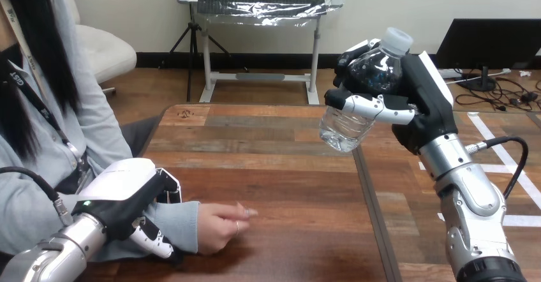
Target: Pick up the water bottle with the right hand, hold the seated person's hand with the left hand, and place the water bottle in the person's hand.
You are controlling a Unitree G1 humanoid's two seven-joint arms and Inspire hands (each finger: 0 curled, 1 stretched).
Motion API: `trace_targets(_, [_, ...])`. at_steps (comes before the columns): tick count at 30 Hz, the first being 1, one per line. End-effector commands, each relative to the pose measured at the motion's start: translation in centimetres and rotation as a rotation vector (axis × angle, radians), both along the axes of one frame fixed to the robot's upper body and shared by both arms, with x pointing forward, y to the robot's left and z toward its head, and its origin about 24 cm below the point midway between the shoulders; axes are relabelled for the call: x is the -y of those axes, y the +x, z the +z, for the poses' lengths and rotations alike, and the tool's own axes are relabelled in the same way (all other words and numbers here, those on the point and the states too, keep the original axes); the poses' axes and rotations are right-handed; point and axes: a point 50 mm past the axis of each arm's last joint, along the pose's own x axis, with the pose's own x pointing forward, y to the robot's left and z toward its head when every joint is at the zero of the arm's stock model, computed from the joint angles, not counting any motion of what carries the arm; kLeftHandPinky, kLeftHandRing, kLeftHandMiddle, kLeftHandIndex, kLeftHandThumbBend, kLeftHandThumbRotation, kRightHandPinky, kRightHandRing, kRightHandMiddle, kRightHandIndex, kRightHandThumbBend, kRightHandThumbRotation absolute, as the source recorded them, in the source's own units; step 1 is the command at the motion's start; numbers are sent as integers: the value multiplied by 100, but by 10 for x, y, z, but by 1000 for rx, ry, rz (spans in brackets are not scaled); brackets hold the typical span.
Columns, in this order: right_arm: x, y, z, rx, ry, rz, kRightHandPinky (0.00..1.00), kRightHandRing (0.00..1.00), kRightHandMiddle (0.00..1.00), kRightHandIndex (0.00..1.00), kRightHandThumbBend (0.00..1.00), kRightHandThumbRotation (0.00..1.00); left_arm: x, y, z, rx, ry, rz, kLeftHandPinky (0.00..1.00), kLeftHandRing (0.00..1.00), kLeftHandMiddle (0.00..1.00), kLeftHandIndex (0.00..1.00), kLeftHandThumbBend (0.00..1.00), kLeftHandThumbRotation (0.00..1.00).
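- Two robot hands are at work: the right hand (418, 106) has fingers and thumb wrapped round the water bottle (344, 129), held tilted in the air above the table (281, 180)
- left hand (124, 192) clasps the person's wrist (180, 221), thumb curled beneath the sleeve
- the person's hand (220, 226) rests loosely curled on the table, well apart from the bottle

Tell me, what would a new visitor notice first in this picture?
First, the right robot hand holding a clear water bottle tilted in the air above the right part of the table. Then, at the lower left, the left robot hand curled round the person's wrist, with the person's hand resting on the wood.
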Motion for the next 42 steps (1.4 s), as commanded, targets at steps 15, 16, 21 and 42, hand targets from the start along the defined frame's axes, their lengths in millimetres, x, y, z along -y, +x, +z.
trace_targets(15, [-4, 6, 29, 101, 20, 25, 28, 35, 43, 46, 74, 0, 11, 5, 12, 39, -27, -56, 19, 24, 31, 29, 91, 0])
trace_targets(16, [-5, 6, 28, 100, 20, 27, 28, 35, 43, 46, 74, 0, 11, 5, 13, 40, -28, -56, 19, 24, 30, 29, 90, 0])
trace_targets(21, [-8, 7, 27, 90, 19, 37, 28, 34, 43, 45, 75, 0, 13, 5, 19, 58, -29, -70, 18, 24, 30, 28, 89, 0])
trace_targets(42, [-22, 11, 20, 69, -11, 73, 28, 34, 43, 45, 75, 0, 23, 13, 41, 106, -5, -112, 19, 25, 31, 29, 89, 0])
